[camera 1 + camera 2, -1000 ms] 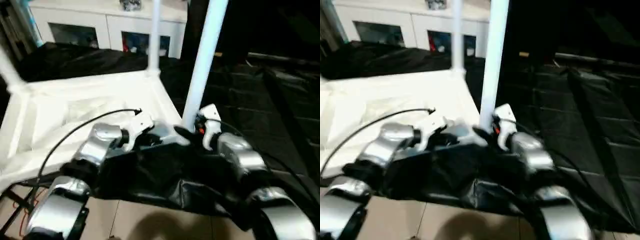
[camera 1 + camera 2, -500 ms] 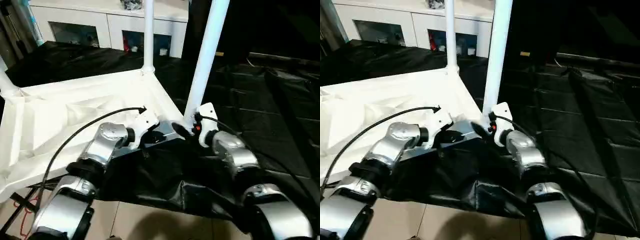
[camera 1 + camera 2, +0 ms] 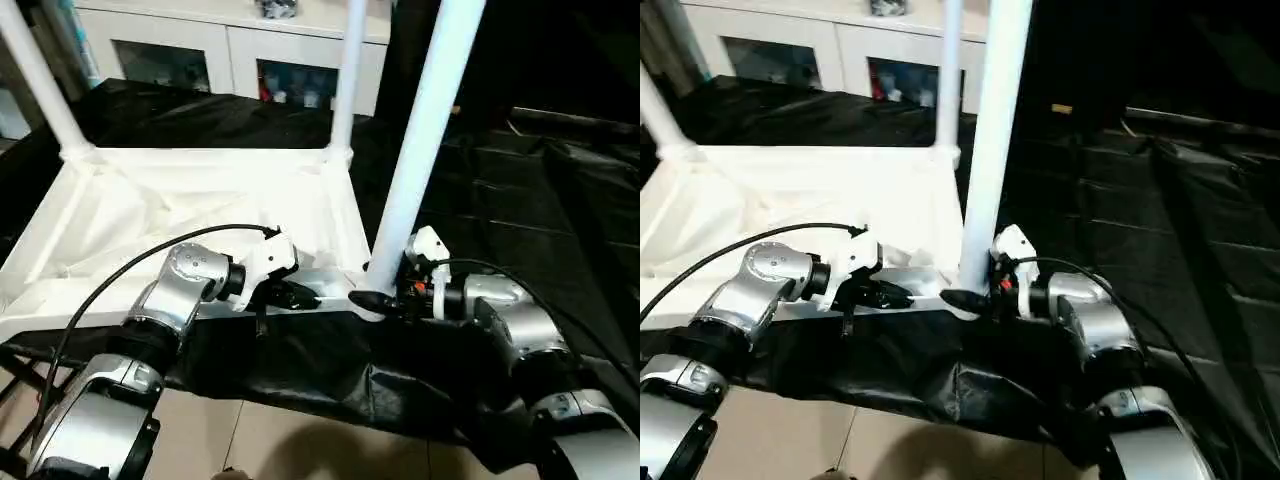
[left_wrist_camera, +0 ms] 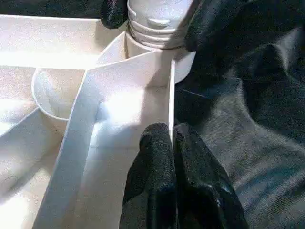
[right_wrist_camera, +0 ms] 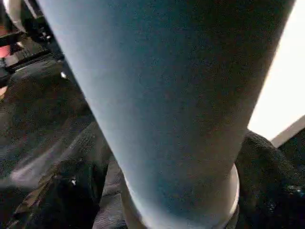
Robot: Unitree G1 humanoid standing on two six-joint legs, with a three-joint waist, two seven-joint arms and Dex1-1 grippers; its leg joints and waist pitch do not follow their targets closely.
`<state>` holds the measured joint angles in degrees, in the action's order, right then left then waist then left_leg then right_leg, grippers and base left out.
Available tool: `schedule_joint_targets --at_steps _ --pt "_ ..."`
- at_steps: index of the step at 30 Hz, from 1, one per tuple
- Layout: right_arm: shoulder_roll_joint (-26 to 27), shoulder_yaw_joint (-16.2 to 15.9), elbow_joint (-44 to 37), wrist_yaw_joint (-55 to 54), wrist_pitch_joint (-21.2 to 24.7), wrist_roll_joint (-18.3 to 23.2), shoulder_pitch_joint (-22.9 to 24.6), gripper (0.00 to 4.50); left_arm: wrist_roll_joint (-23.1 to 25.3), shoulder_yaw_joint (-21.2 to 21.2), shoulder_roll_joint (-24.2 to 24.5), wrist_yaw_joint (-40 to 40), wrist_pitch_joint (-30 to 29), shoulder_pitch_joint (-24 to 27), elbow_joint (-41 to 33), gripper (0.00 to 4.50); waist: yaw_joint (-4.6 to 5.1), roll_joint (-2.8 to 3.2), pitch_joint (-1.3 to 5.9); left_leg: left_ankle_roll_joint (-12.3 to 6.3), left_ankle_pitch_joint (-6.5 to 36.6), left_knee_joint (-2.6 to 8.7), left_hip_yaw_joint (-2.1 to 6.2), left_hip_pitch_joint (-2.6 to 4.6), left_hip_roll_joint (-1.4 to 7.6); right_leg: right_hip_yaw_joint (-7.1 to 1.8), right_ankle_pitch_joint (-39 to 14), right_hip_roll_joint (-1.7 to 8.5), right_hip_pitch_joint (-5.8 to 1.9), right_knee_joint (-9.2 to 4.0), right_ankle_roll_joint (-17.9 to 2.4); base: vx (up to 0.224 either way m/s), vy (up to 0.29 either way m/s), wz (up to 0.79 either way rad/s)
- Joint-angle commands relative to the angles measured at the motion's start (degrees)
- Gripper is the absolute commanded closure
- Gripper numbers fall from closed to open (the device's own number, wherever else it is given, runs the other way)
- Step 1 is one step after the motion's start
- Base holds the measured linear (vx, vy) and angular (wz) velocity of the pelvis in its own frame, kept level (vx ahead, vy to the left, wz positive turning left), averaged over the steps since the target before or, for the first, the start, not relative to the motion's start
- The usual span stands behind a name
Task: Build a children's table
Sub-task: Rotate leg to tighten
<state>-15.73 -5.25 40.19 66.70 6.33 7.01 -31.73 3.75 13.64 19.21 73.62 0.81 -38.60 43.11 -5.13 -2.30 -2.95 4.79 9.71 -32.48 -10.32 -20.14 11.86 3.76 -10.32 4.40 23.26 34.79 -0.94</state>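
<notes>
Item: table top (image 3: 200, 215), white, lying upside down on a worktop (image 3: 520, 200) draped in black sheeting, ribbed underside facing up.

Legs: three standing in corner sockets. Far-left leg (image 3: 35, 75) and far-right leg (image 3: 345, 80) are rising at the back corners; near leg (image 3: 425, 150) is rising at the front corner closest to the robot. The fourth corner is lying outside what I can see.

Left gripper (image 3: 300, 297): pressed together, its fingers (image 4: 159, 157) pinching the thin rim wall of the top just beside the near corner socket (image 4: 157, 45), seemingly steadying the top.

Right gripper (image 3: 385, 300): spread around the base of the near leg, one finger showing dark on each side where the leg is meeting the socket. Whether the pads are actually gripping the leg or only flanking it, I cannot tell.

Background: white cabinet (image 3: 240, 50) with glass-fronted compartments, beyond the worktop.

Step in hand, as I am judging it: seating the near leg in its socket. Doing it well is calling for:
- keeping the left pinch firm so the top is not sliding or tipping
- holding the leg low, near the collar, and keeping it upright
- pressing or turning straight along the leg's axis, not sideways
- checking the collar is sitting flush with the socket rim before letting go
</notes>
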Motion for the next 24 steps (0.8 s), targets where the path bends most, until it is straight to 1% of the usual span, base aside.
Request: schedule_joint_targets --at_steps 1,2,3,4,5,6,8,11,12,13,14,15,16,17,18,19,20,21,22,23,24 --pt "1.78 -4.49 -2.48 5.44 0.98 0.89 0.62 1.21 -0.53 0.47 -1.2 -1.08 0.38 -0.42 0.14 4.5 -0.09 0.13 3.36 -2.07 13.82 3.53 0.03 0.17 1.68 -2.55 -14.26 3.58 -2.86 -4.36 -12.06 0.0 0.0 0.0" --pt "1.74 -4.47 -2.6 5.57 1.12 0.86 0.65 1.26 -0.52 0.45 -1.16 -0.95 0.46 -0.44 0.22 4.5 -0.1 0.14 3.32 -2.09 13.81 3.53 0.0 0.15 1.62 -2.56 -14.33 3.54 -2.84 -4.41 -12.03 0.0 0.0 0.0" --pt "1.8 -4.48 -2.73 5.55 1.37 0.83 0.61 1.38 -0.6 0.49 -1.02 -0.64 0.55 -0.4 0.19 4.5 -0.15 0.27 3.34 -2.0 13.93 3.58 0.06 0.15 1.68 -2.54 -14.42 3.58 -2.85 -4.37 -11.98 0.0 0.0 0.0" --pt "1.89 -4.43 -2.69 5.22 1.37 0.85 0.53 1.5 -0.62 0.53 -0.96 -0.61 0.54 -0.39 0.18 4.5 -0.11 0.22 3.36 -1.87 13.95 3.57 0.06 0.13 1.68 -2.54 -14.31 3.58 -2.86 -4.35 -11.96 0.0 0.0 0.0" --pt "2.03 -4.28 -2.64 4.73 1.5 0.9 0.43 1.5 -0.62 0.59 -0.93 -0.71 0.55 -0.38 0.19 4.5 -0.11 0.3 3.37 -1.81 13.97 3.57 0.06 0.19 1.69 -2.54 -14.24 3.6 -2.83 -4.35 -12.03 0.0 0.0 0.0" --pt "2.45 -3.89 -2.53 3.58 1.53 0.95 0.34 1.64 -0.62 0.53 -1.18 -1.48 0.67 -0.35 0.26 4.5 -0.08 0.29 3.34 -1.74 14.19 3.55 0.04 0.2 1.66 -2.54 -14.41 3.58 -2.79 -4.4 -12.07 0.0 0.0 0.0" --pt "2.97 -3.41 -2.1 2.14 1.22 0.76 0.25 1.74 -0.7 0.3 -1.61 -2.34 0.4 -0.36 0.21 4.5 -0.04 0.23 3.33 -1.63 14.22 3.58 0.07 0.12 1.64 -2.53 -14.63 3.58 -2.85 -4.4 -11.98 0.0 0.0 0.0" --pt "4.3 -2.22 -0.4 -2.27 1.05 0.04 -0.24 1.78 -0.63 -0.15 -2.63 -4.37 -0.17 -0.59 0.15 4.5 0.08 0.23 3.23 -1.21 15.1 3.65 0.09 0.23 1.62 -2.58 -16.86 3.67 -2.65 -4.63 -11.37 0.0 0.0 0.0" --pt "5.79 -1.03 2.07 -8.33 0.52 -1.12 -1.03 1.78 -0.4 -0.52 -3.74 -6.6 -0.61 -0.83 0.16 4.5 0.16 0.23 3.16 -0.88 15.83 3.76 0.2 0.33 1.59 -2.54 -18.52 3.71 -2.58 -4.83 -10.97 0.0 0.0 0.0" --pt "6.88 -0.1 4.27 -13.48 -0.38 -2.06 -1.81 1.79 0.0 -0.54 -4.52 -8.25 -0.73 -1.0 0.09 4.5 0.46 0.23 3.06 -0.23 16.71 3.84 0.31 0.44 1.59 -2.61 -20.13 3.82 -2.32 -4.95 -10.7 0.0 0.0 0.0" --pt "7.96 0.97 6.74 -19.01 -0.62 -2.79 -2.82 1.81 0.45 -0.49 -5.34 -10.0 -1.2 -1.22 0.03 4.5 0.68 0.24 3.07 0.2 17.01 3.88 0.44 0.37 1.58 -2.58 -21.09 3.91 -2.34 -4.98 -10.47 0.0 0.0 0.0" --pt "8.81 1.85 8.59 -22.98 -0.61 -3.13 -3.57 1.81 0.73 -0.42 -6.01 -11.19 -1.5 -1.35 -0.04 4.5 1.06 0.24 3.12 1.05 17.12 3.98 0.59 0.38 1.45 -2.53 -22.3 3.88 -2.35 -5.02 -10.03 0.0 0.0 0.0" --pt "9.52 2.56 9.89 -25.37 -0.54 -3.04 -4.09 1.81 0.97 -0.37 -6.65 -12.31 -1.8 -1.46 -0.11 4.5 1.43 0.36 3.08 1.38 17.77 3.97 0.61 0.55 1.43 -2.59 -22.94 3.87 -2.15 -5.21 -9.84 0.0 0.0 0.0" --pt "10.26 3.12 10.8 -27.0 -0.39 -2.76 -4.47 1.81 1.3 -0.36 -7.42 -13.86 -2.26 -1.66 -0.11 4.5 1.69 0.36 3.07 1.31 18.17 3.9 0.55 0.58 1.38 -2.62 -23.06 3.81 -2.09 -5.28 -9.85 0.0 0.0 0.0" --pt "10.7 3.4 11.24 -27.75 -0.37 -2.56 -4.64 1.82 1.5 -0.36 -7.9 -14.85 -2.53 -1.78 -0.11 4.5 1.78 0.29 3.09 0.76 18.15 3.79 0.49 0.56 1.33 -2.63 -22.45 3.72 -2.17 -5.37 -9.77 0.0 0.0 0.0" --pt "11.6 3.92 12.3 -30.59 0.11 -2.56 -5.22 1.82 1.69 -0.16 -8.78 -15.77 -2.97 -1.83 -0.37 4.5 1.73 0.42 3.13 0.11 17.71 3.73 0.42 0.44 1.25 -2.7 -21.54 3.68 -2.25 -5.31 -9.87 0.0 0.0 0.0" --pt "12.2 4.27 13.02 -32.63 0.47 -2.63 -5.62 1.82 1.79 -0.01 -9.34 -16.27 -3.25 -1.85 -0.57 4.5 1.8 0.4 3.14 0.01 17.39 3.78 0.42 0.36 1.28 -2.72 -20.98 3.66 -2.28 -5.26 -9.94 0.0 0.0 0.0" --pt "13.08 4.51 14.02 -35.6 0.08 -3.03 -6.17 1.82 1.9 0.14 -10.22 -17.14 -3.81 -1.84 -0.9 4.5 1.83 0.72 3.19 0.28 16.96 3.85 0.48 0.38 1.31 -2.7 -20.36 3.67 -2.25 -5.11 -10.12 0.0 0.0 0.0" --pt "13.95 4.92 15.01 -38.78 -0.72 -3.43 -6.64 1.82 1.99 0.43 -11.1 -17.83 -4.61 -1.65 -1.55 4.5 1.93 0.53 3.25 0.32 16.82 3.81 0.43 0.31 1.26 -2.66 -19.56 3.57 -2.38 -5.12 -10.19 0.0 0.0 0.0" --pt "14.5 5.3 15.71 -39.98 -1.58 -3.58 -6.92 1.82 2.03 0.64 -11.61 -18.32 -5.21 -1.47 -2.04 4.5 1.89 0.62 3.25 0.45 16.75 3.81 0.42 0.38 1.35 -2.69 -19.1 3.64 -2.29 -5.06 -10.38 0.0 0.0 0.0" --pt "14.56 5.34 15.77 -39.88 -1.73 -3.54 -6.95 1.82 2.03 0.65 -11.67 -18.37 -5.27 -1.46 -2.08 4.5 1.98 0.63 3.27 0.36 16.8 3.82 0.41 0.26 1.3 -2.68 -18.38 3.57 -2.41 -4.98 -10.55 0.0 0.0 0.0"
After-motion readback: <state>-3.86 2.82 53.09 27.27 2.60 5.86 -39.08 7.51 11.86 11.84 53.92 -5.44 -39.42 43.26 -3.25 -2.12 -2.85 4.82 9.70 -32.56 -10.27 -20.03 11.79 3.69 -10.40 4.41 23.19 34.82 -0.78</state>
